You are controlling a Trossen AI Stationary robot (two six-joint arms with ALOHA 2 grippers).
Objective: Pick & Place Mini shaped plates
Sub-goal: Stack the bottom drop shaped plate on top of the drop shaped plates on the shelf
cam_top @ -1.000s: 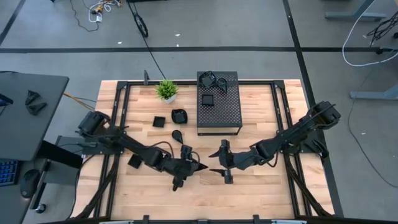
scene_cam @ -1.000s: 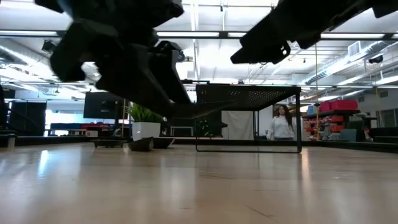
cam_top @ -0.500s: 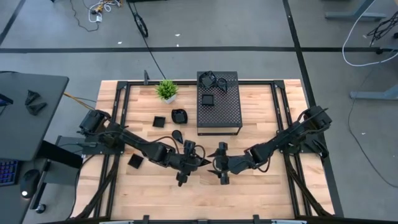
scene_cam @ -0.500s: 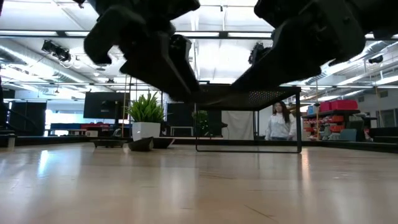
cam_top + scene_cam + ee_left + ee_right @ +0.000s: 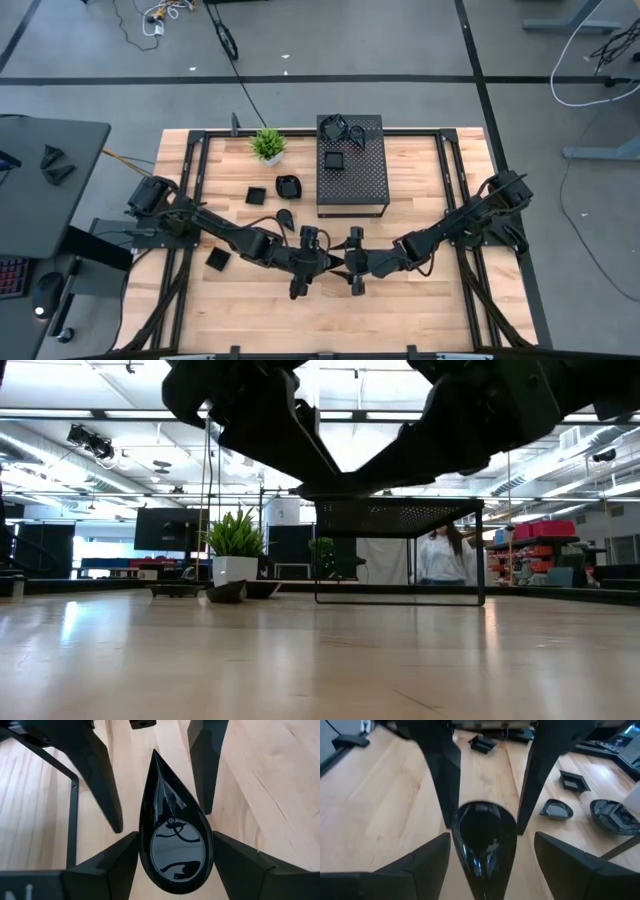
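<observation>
Over the last second both arms have swung in toward each other, and they now meet nose to nose above the front middle of the table [image 5: 430,300].

Behind them, the box [image 5: 352,175] carries what I make out as one square plate [image 5: 335,160]. There is also a dark cluster at its back edge [image 5: 340,126], probably more plates, though from above I can't count them. So a few look placed already.

The left gripper [image 5: 175,851] is clamped on the round end of a teardrop plate [image 5: 175,820], held in the air between the arms. The right gripper [image 5: 490,842] has its fingers spread on either side of the pointed end with a gap on both sides, so it is not gripping. I judge this a hand-over half done: the right still has to close and the left let go.

Four plates wait on the wood left of the box: a rounded one [image 5: 289,186], a square [image 5: 257,195], a teardrop [image 5: 285,216] and another square [image 5: 217,259] near the left arm.
</observation>
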